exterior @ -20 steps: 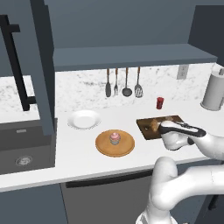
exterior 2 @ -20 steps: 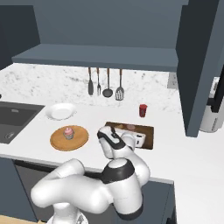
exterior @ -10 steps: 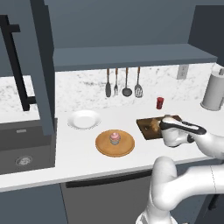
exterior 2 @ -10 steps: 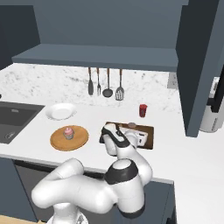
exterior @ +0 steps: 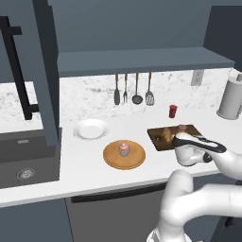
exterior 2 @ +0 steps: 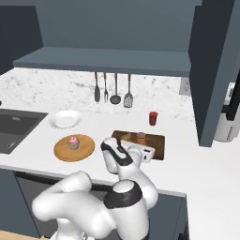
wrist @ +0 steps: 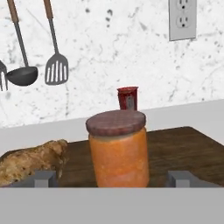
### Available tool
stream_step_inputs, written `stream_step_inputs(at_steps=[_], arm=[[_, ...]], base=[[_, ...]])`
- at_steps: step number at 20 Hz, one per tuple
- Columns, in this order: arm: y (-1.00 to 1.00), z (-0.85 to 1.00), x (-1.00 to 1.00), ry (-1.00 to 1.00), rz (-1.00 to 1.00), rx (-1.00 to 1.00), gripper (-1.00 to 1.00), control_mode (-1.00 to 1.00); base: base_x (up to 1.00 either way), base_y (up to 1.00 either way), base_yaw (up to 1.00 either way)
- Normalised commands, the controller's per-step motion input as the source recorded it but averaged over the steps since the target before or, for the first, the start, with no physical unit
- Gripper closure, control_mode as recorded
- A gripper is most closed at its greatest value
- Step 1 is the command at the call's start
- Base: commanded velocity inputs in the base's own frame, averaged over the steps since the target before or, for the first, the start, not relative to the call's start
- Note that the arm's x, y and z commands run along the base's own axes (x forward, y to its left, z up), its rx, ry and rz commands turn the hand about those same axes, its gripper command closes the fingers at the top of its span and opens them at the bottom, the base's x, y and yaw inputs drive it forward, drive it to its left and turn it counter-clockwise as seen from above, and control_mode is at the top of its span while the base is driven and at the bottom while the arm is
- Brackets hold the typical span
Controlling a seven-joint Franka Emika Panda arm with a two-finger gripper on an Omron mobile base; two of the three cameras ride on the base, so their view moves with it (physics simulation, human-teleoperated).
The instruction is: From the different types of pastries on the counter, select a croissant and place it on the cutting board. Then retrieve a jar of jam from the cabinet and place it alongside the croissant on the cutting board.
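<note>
Jam jar (wrist: 118,148) standing upright on the cutting board (wrist: 183,151)

Jaws are standing released, spread wide either side of the jar, not touching it; the croissant (wrist: 30,162) is lying just beside it on the board.

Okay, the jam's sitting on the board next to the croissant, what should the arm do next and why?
Probably back the tool straight away from the jar. Its fingers stand wide on either side without touching it, and the jar rests upright on the board beside the croissant, so a straight retreat avoids knocking either.
</note>
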Motion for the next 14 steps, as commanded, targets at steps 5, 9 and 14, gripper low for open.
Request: stream_step_inputs(at_steps=[5,9,14], arm=[[-0.01,0.63,-0.45,0.0,0.0,0.06,-1.0,-1.0],[0.11,0.98,-0.24,0.17,0.0,0.01,-1.0,-1.0],[0.22,0.88,-0.2,0.57,0.0,0.01,-1.0,-1.0]], base=[[0.0,0.0,0.0],[0.0,0.0,0.0],[0.0,0.0,0.0]])
